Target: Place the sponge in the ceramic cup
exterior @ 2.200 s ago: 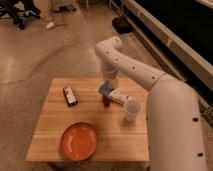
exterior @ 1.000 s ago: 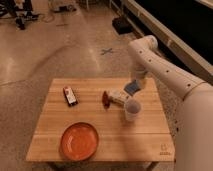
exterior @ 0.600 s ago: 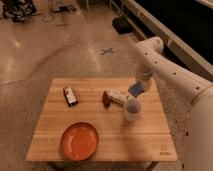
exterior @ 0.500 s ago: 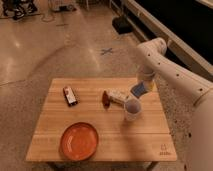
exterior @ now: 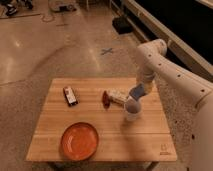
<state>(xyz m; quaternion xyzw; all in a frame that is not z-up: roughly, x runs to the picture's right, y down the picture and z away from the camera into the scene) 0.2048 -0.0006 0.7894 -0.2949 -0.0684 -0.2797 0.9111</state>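
I hold the sponge pinched in my jaws just above the cup on the worktop, beside the carton, lined over its mouth so it can drop straight in.

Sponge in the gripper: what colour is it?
Plain light blue. The camera view shows the sponge held by the gripper just above the ceramic cup.
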